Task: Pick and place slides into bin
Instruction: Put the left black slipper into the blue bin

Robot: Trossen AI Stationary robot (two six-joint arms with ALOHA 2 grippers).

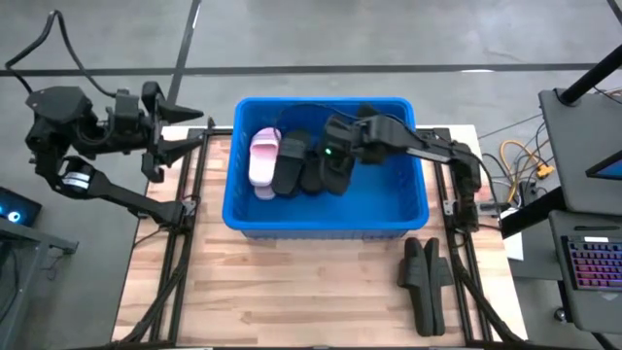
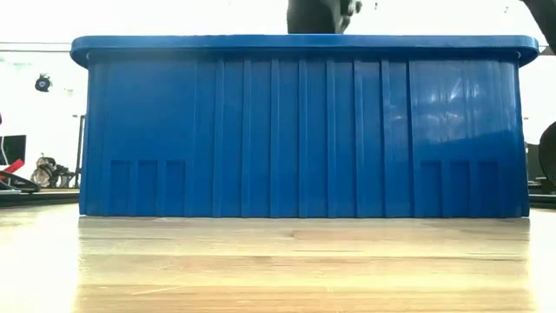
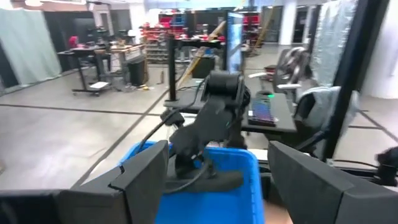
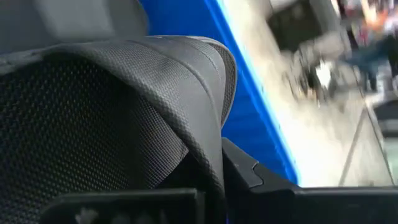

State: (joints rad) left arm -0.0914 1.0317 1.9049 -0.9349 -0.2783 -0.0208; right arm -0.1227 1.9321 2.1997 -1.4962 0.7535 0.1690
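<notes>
The blue bin [image 1: 326, 222] stands mid-table; the low view shows only its near wall [image 2: 304, 130]. On its floor lie a pale pink pair of slides [image 1: 263, 159] and two black slides [image 1: 301, 167]. My right gripper [image 1: 337, 146] reaches over the bin from the table's right, shut on another black slide [image 1: 340, 170]. The left wrist view shows that slide [image 3: 208, 182] hanging at the bin's rim. Two more black slides [image 1: 426, 282] lie on the table near the bin's right front corner. My left gripper [image 1: 190, 131] hangs open and level off the table's far-left corner. My right gripper holds the black slide by its broad textured strap [image 4: 205, 143], whose edge runs down between the fingers [image 4: 249, 177]. The fingers slant down from the table's right side. The slide hangs below them over the bin's inside; whether it touches the slides beneath cannot be told.
Bare wooden table [image 1: 292, 292] spreads in front of the bin. Black frame rails [image 1: 180, 243] run along both table sides. A desk with a lit keyboard [image 1: 593, 262] stands past the right edge.
</notes>
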